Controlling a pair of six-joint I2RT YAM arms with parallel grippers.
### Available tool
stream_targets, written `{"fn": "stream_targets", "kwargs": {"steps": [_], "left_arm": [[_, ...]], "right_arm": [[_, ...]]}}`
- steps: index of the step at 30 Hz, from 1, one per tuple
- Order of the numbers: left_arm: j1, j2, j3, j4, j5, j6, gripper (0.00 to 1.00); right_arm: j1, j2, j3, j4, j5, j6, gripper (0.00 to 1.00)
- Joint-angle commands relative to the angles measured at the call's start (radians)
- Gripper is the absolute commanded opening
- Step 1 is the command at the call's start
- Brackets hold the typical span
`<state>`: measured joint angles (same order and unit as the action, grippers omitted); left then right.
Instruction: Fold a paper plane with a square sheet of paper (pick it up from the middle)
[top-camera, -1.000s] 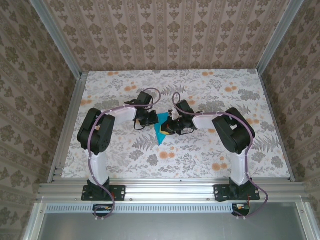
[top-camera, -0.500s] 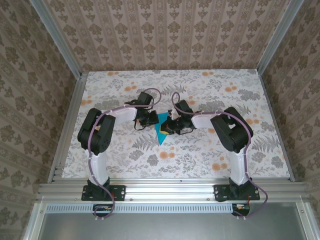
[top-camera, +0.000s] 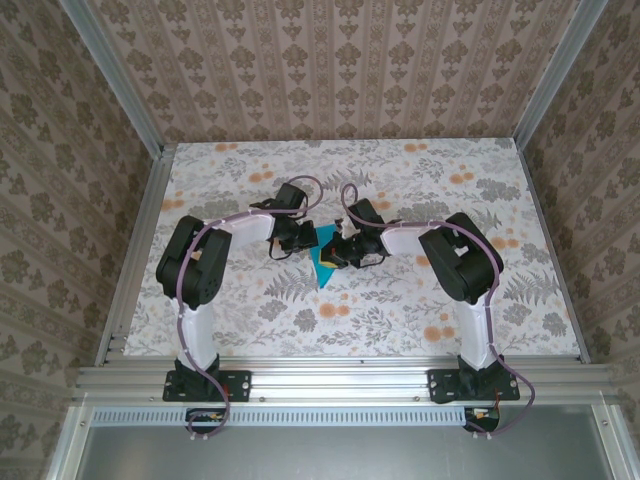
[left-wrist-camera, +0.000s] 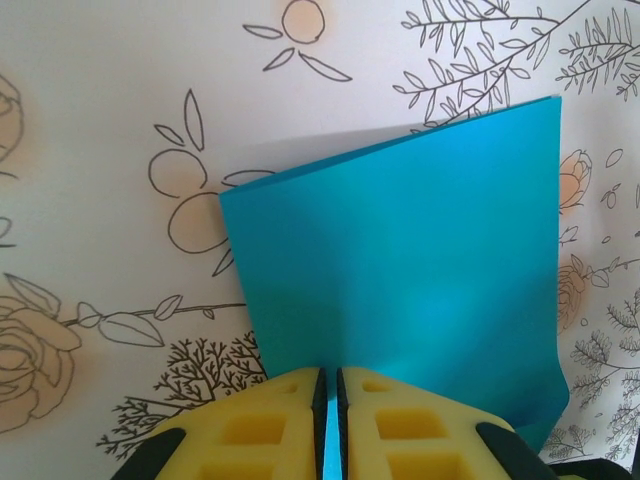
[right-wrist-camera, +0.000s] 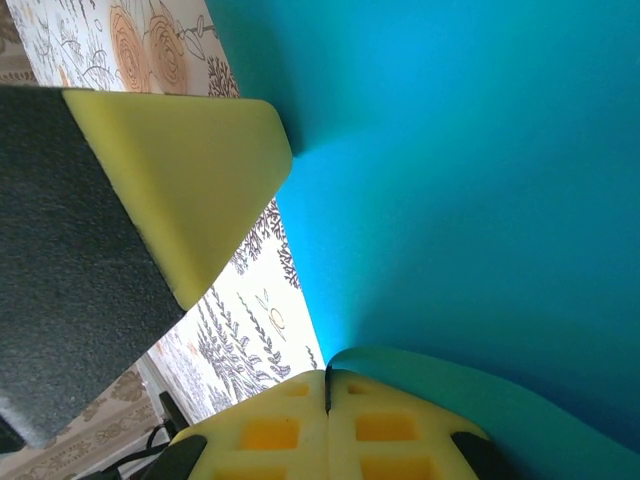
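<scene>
left claw (left-wrist-camera: 330, 395) pinching paper (left-wrist-camera: 420, 260) edge, right claw (right-wrist-camera: 327, 392) nipping its fold tight; imo worth lining edges up, pulling gently while creasing

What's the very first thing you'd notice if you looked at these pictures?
The bright teal-blue paper in the middle of the flowery table jumps out first, with two arms leaning in from both sides to meet over it. Up close, the left tool has its yellow pads shut on the paper's edge. The right tool is shut right up against the sheet.
</scene>
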<state>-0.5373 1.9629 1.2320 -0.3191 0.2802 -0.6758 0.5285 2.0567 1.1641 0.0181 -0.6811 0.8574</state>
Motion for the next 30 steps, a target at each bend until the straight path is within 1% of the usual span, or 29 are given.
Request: {"fn": "stream_targets", "kwargs": {"steps": [1,7,15,30], "left_arm": [[-0.009,0.029,0.010,-0.055,-0.016,0.028,0.15],[-0.009,0.032,0.014,-0.057,-0.016,0.031,0.15],[-0.010,0.035,0.015,-0.055,-0.015,0.030,0.15],[-0.013,0.034,0.015,-0.057,-0.014,0.030,0.15]], "right_arm": [[0.004,0.007,0.028,-0.061,0.006,-0.055,0.06],[0.004,0.002,0.037,-0.099,-0.005,-0.088,0.06],[0.004,0.019,0.042,-0.075,-0.008,-0.070,0.07],[0.004,0.043,0.050,-0.080,-0.001,-0.070,0.08]]}}
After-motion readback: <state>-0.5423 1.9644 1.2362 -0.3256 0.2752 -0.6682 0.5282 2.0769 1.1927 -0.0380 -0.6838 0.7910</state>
